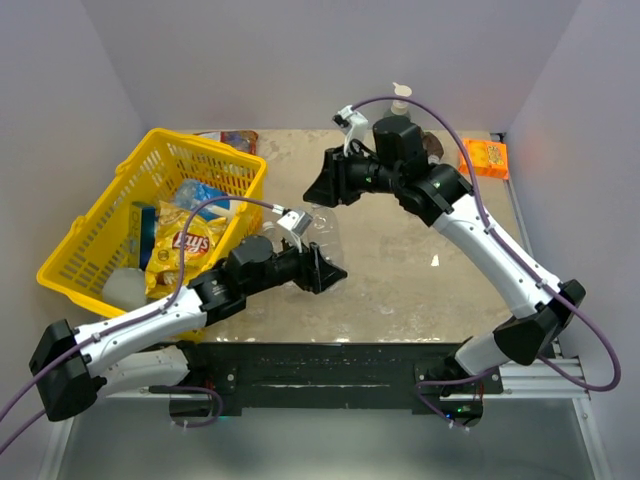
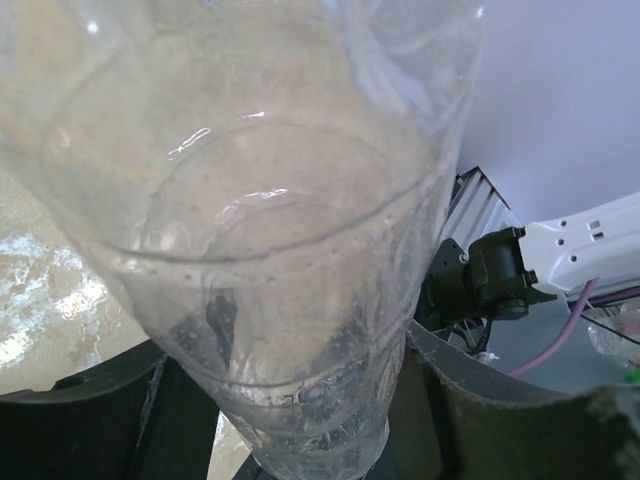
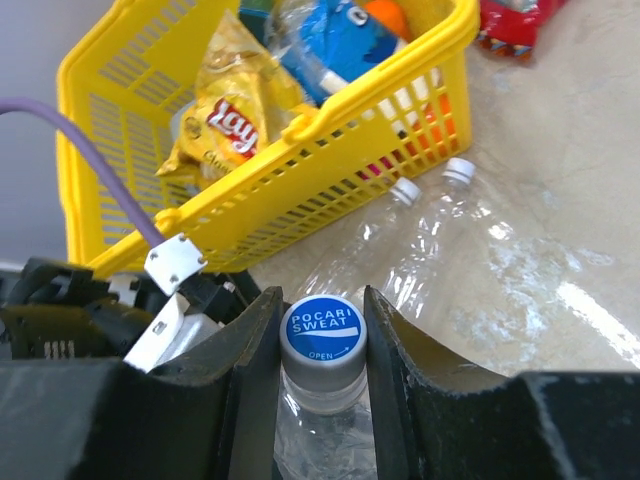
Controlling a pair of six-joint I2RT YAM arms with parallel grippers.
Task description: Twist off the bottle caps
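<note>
Plain pale walls (image 1: 330,50) close in left, far and right. The table (image 1: 400,270) — beige, mottled top — shines with glare.

A blue cap (image 3: 322,330) sits screwed on the clear bottle (image 2: 290,280).

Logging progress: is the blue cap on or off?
On: the blue cap sits on the bottle neck, the right gripper closed around it.

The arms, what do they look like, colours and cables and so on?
The left arm and right arm are alike: white shells over black joints. A purple cable loops along each. The left gripper and right gripper are black, with broad, flat fingers.
</note>
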